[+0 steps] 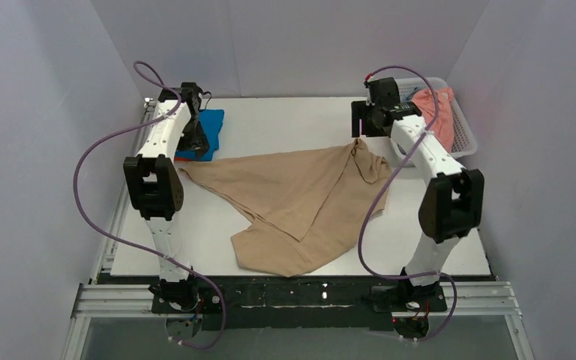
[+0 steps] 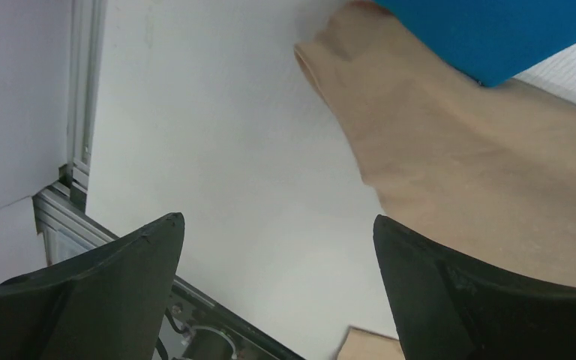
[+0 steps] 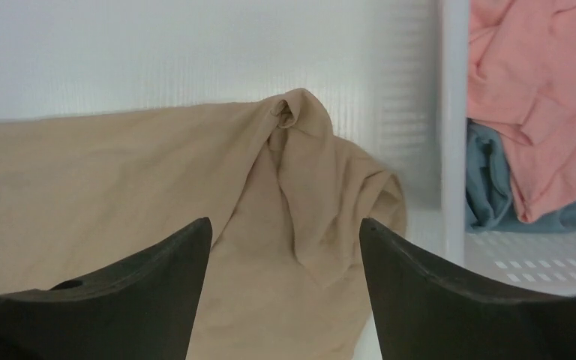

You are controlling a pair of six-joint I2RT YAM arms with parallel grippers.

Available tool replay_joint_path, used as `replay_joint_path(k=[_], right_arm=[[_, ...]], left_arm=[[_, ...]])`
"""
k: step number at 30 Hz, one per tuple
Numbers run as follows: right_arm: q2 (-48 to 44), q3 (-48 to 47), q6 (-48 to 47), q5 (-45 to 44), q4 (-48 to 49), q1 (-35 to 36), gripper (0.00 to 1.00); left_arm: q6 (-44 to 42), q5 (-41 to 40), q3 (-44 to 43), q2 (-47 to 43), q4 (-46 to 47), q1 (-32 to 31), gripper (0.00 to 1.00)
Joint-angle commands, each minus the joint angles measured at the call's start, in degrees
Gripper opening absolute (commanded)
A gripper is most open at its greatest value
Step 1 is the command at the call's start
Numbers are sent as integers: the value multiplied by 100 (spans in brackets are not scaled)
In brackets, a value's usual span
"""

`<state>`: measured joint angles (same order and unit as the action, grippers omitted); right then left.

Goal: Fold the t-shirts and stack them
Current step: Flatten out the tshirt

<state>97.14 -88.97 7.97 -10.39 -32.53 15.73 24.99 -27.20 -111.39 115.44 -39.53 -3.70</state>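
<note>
Across the middle of the tabletop [image 1: 285, 120] lay the beige-tan t-shirt [image 1: 292, 202], crumpled, one end reaching toward the far left corner just beside the bright blue t-shirt [image 1: 208, 124]. At the far right corner stood the white basket [image 1: 466, 142], holding the salmon pink t-shirt [image 1: 436, 105]. The left gripper [image 2: 277, 225] hung with its fingers spread wide, holding nothing. The right gripper [image 3: 285, 225] likewise gaped empty above a bunched beige peak. The right wrist view revealed the grey-blue t-shirt [image 3: 487, 187] (partly under the pink one).
</note>
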Motion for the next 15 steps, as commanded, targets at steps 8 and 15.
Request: replay_joint_path(k=[8, 15], right_arm=[[-1147, 1257, 1353, 851, -290, 462, 85], [-2756, 3887, 2765, 2099, 676, 1345, 87]], left_arm=[[364, 2669, 1958, -1990, -116, -450, 98], [317, 3788, 3413, -2284, 1052, -1451, 98]])
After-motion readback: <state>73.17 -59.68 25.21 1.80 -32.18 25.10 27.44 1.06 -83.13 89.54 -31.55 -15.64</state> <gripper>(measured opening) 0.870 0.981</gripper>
